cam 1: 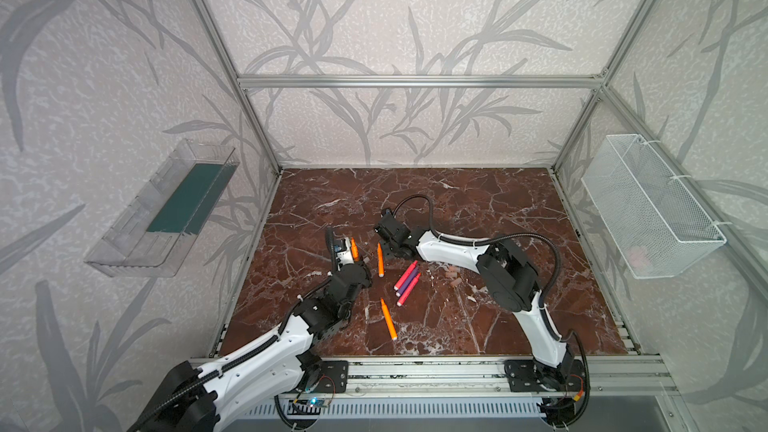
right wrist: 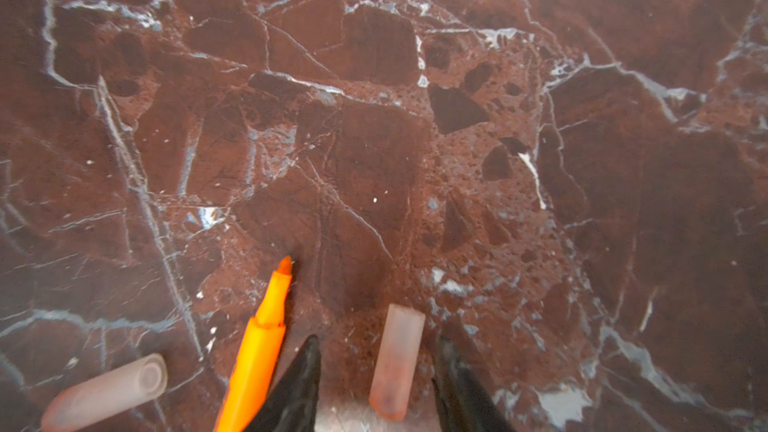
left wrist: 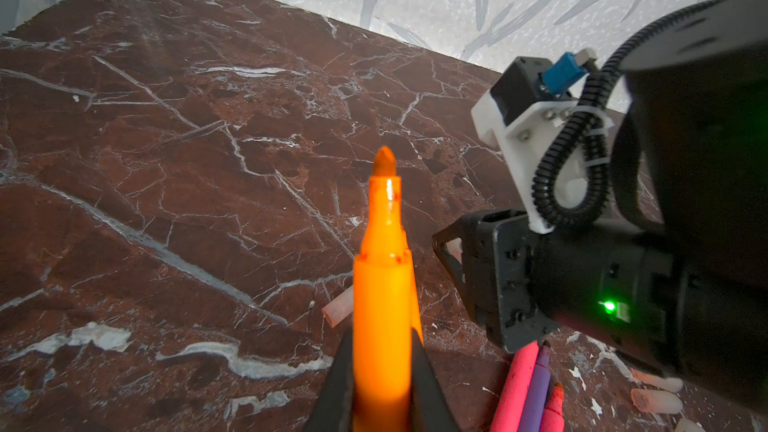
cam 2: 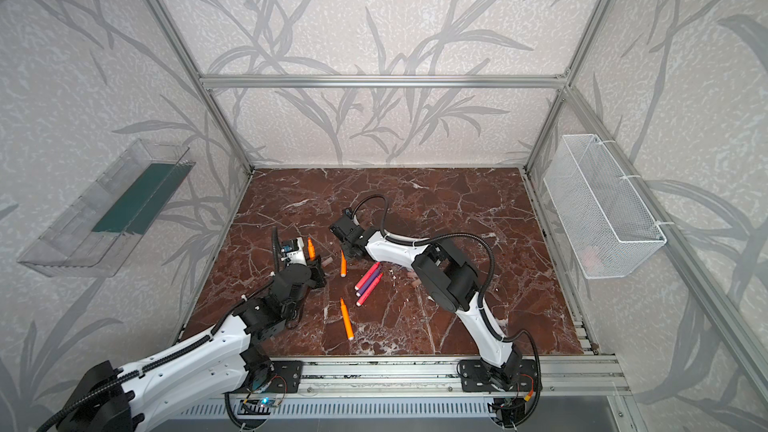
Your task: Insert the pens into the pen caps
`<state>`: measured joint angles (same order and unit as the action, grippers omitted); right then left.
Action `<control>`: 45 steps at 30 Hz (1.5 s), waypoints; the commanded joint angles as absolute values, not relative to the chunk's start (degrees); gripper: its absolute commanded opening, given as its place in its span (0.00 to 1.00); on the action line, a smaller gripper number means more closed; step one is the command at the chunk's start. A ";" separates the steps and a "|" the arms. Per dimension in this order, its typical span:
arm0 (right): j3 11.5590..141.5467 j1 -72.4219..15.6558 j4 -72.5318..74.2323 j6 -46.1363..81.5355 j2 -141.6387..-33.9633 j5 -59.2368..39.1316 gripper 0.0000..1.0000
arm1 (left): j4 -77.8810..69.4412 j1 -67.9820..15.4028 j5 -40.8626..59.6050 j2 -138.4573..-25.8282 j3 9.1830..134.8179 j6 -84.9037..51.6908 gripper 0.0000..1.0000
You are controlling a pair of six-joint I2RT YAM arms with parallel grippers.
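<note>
My left gripper (left wrist: pixel 381 336) is shut on an orange pen (left wrist: pixel 384 284), whose tip points up and away; both top views show the pair (cam 1: pixel 353 248) (cam 2: pixel 310 246). My right gripper (right wrist: pixel 378 340) hangs low over the marble, open, with a pale pen cap (right wrist: pixel 397 363) lying between its fingers and a gap on each side. Beside it lie another orange pen (right wrist: pixel 257 351) and a second cap (right wrist: pixel 106 394). On the table lie two orange pens (cam 1: pixel 380 259) (cam 1: pixel 388 320) and a pink, purple and pink-red trio (cam 1: pixel 407 282). More caps (cam 1: pixel 453 276) lie to the right.
A clear plastic bin (cam 1: pixel 162 209) hangs on the left wall and a white mesh basket (cam 1: pixel 652 205) on the right wall. An aluminium rail (cam 1: pixel 415 371) runs along the table's front edge. A loose cap (left wrist: pixel 337 311) lies just behind the held pen.
</note>
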<state>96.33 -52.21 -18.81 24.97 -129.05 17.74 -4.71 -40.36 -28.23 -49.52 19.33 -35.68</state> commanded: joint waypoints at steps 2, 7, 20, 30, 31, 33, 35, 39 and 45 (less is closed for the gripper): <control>100.12 -51.82 -24.83 23.93 -131.72 20.57 0.44 | -3.87 -39.89 -29.01 -48.22 18.75 -36.22 0.00; 100.65 -51.24 -25.46 23.99 -132.69 20.44 0.42 | -3.83 -39.65 -28.86 -47.55 18.31 -36.22 0.00; 98.56 -51.13 -23.91 26.40 -132.56 18.69 0.25 | -3.40 -39.42 -28.14 -46.33 17.90 -36.45 0.00; 89.97 -50.45 -16.54 28.96 -126.96 18.63 0.14 | -8.90 -39.31 -22.60 -46.23 16.38 -33.35 0.00; 88.50 -50.39 -15.29 29.05 -125.79 18.63 0.14 | -10.30 -39.36 -21.19 -46.08 15.85 -32.78 0.00; 86.29 -50.36 -13.53 29.23 -123.22 18.55 0.13 | -12.71 -39.27 -18.15 -45.68 15.05 -31.35 0.00; 83.97 -50.35 -12.48 29.18 -120.08 18.46 0.12 | -14.41 -39.29 -14.14 -45.56 14.60 -29.51 0.00; 76.98 -50.36 -9.32 29.14 -110.90 18.63 0.10 | -16.84 -39.35 -8.67 -46.47 14.43 -27.48 0.00; 59.42 -50.36 -1.18 29.36 -90.19 20.75 0.10 | -22.60 -39.70 -1.15 -49.22 14.12 -25.62 0.00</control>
<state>65.08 -50.59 -6.72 28.91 -98.37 18.74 -17.82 -39.62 -6.04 -48.31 14.83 -27.64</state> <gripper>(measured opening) 0.158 0.161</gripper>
